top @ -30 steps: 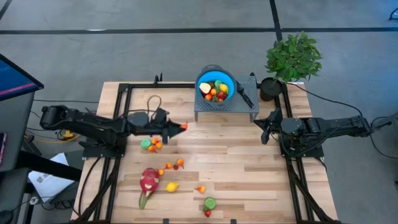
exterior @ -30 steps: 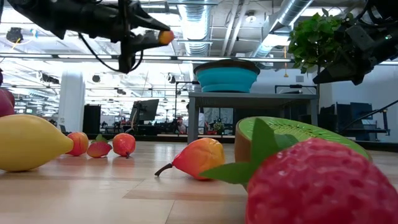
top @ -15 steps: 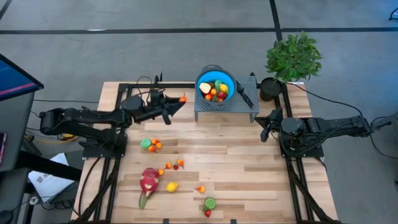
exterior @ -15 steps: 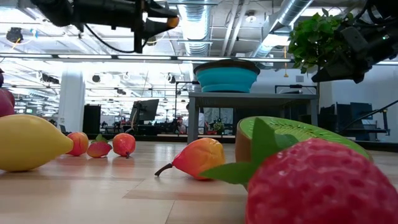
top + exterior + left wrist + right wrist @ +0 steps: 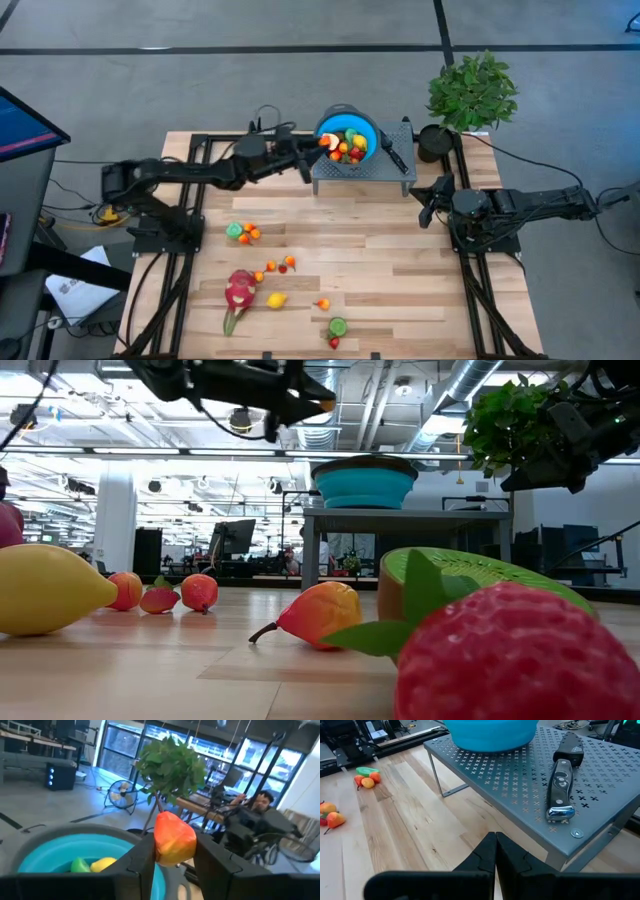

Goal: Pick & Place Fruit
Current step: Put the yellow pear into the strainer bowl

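The left arm stretches far forward and inward, raised well above the tabletop, its wrist level and its tool [image 5: 318, 145] pointing toward the right; the two dark fingers [image 5: 142, 857] stand partly apart, clamped on something small. The right arm is folded back at its own side, its tool [image 5: 422, 208] fully closed, fingertips [image 5: 492, 847] touching.

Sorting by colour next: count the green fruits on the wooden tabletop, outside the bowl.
2. One green fruit sits among small orange ones on the left; a green kiwi half lies near the front edge. None seems hidden.
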Controlling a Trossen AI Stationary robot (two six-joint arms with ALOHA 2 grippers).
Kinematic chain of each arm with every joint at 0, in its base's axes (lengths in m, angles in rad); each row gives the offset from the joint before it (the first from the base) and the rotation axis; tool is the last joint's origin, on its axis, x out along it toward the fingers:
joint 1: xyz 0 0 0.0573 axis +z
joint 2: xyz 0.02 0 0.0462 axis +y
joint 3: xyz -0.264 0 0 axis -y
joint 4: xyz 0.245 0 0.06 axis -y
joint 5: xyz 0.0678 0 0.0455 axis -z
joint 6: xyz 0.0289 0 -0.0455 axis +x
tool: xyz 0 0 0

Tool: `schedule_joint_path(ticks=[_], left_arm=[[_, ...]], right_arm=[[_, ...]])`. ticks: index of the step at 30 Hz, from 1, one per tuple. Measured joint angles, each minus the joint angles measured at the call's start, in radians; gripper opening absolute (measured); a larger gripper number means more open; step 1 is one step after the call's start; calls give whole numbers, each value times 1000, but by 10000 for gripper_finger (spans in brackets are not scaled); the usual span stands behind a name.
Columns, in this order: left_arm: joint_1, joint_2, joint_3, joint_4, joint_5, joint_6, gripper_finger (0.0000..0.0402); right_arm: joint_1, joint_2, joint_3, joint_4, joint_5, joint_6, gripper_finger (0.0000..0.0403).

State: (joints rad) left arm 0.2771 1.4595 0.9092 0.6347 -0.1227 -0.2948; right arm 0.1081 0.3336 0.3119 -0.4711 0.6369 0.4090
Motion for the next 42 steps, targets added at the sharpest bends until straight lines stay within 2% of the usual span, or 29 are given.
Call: schedule_joint_path(ticks=[10,18,26,31,34,42], left_arm=[[29,214,210,-11,-7,66,111],[60,320,351,-27,-7,152,111],[72,381,365,-35,-7,163,111],[78,397,367,-31,-25,260,111],[84,397,365,-41,-26,265,113],[84,396,365,-35,-34,262,151]], right_arm=[[1,0,0,0,-2,0,0],[1,0,0,-12,-3,0,0],[0,0,0,-24,-3,-22,0],[0,0,0,-23,0,-26,0],[0,0,0,-23,0,-26,0],[0,0,0,-23,0,-25,0]])
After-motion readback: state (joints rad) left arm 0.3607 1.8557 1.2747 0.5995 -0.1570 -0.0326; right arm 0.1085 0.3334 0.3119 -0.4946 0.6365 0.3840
